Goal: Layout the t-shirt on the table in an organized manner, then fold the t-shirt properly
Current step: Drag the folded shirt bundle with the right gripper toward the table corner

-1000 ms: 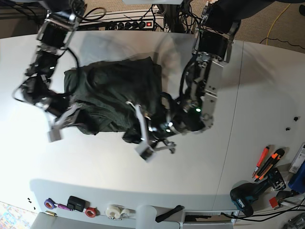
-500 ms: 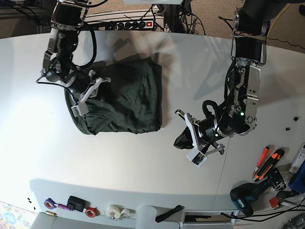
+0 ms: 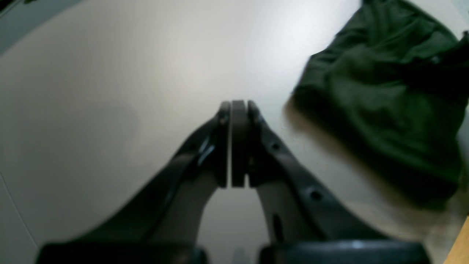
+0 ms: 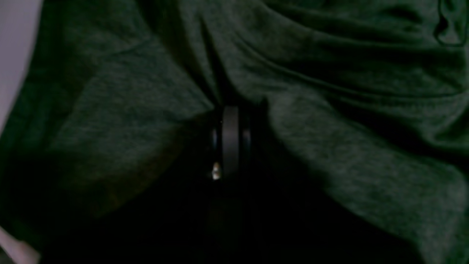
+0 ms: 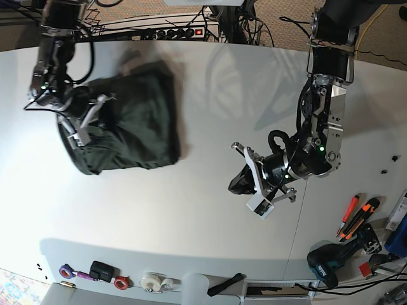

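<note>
The dark green t-shirt (image 5: 130,121) lies bunched and creased on the left of the white table (image 5: 191,210). My right gripper (image 5: 89,121) is at the shirt's left edge, shut and pressed onto the t-shirt (image 4: 329,154). In the right wrist view its fingertips (image 4: 231,139) are pressed together with cloth gathered all around them. My left gripper (image 5: 239,183) hovers over bare table to the right of the shirt. Its fingers (image 3: 234,143) are shut with nothing between them. The t-shirt (image 3: 381,91) lies off to their upper left, apart from them.
Along the front edge lie tape rolls (image 5: 156,280) and small items. At the right front corner are orange-handled cutters (image 5: 356,216) and a drill (image 5: 327,262). A power strip (image 5: 172,32) and cables run behind the table. A thin seam (image 5: 310,178) crosses the tabletop on the right.
The left gripper pulled away from the shirt to the right. The right gripper has dragged the shirt leftward across the table.
</note>
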Robot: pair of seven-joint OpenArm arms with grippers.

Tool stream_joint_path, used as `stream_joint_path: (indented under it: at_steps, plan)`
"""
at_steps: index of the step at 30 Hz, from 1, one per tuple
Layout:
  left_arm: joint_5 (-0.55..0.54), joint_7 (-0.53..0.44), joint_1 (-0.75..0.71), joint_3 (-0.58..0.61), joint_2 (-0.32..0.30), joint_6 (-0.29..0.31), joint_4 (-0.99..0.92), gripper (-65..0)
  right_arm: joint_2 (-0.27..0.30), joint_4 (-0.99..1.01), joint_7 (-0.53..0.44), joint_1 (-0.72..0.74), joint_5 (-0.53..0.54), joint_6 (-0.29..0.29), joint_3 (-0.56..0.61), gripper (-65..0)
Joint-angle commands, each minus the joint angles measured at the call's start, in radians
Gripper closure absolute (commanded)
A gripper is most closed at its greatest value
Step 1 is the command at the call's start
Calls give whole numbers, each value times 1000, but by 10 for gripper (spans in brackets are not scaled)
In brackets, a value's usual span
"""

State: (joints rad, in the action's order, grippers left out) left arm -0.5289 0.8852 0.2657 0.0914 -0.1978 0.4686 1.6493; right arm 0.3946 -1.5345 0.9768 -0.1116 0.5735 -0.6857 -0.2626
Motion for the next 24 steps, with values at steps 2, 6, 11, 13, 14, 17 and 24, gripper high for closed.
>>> stream_joint_path:
  at_steps: [2, 6, 11, 13, 14, 17, 24]
  plan:
    - [-19, -33, 8, -3, -1, 3, 18, 0, 59, -8, 10, 6, -41, -1, -6, 0]
    - [-18, -32, -6, -3, -2, 3, 18, 0, 138, -8, -19, 6, -106, 37, -6, 0]
    - [-19, -32, -14, -3, -2, 4, 18, 0, 220, 42, -44, 6, -156, 86, -8, 0]
    - [-18, -32, -19, -3, -2, 3, 18, 0, 250, 105, -56, 7, -156, 102, -8, 0]
    - [-19, -32, -23, -3, -2, 4, 18, 0, 263, 142, -68, 7, -156, 110, -8, 0]
    - [-20, -33, -28, -3, -2, 5, 18, 0, 298, 267, -111, 10, -157, 132, -8, 0]
    - [-34, -34, -28, -3, -1, 43, 18, 0, 323, 469, -148, 38, -216, 207, -49, 0]
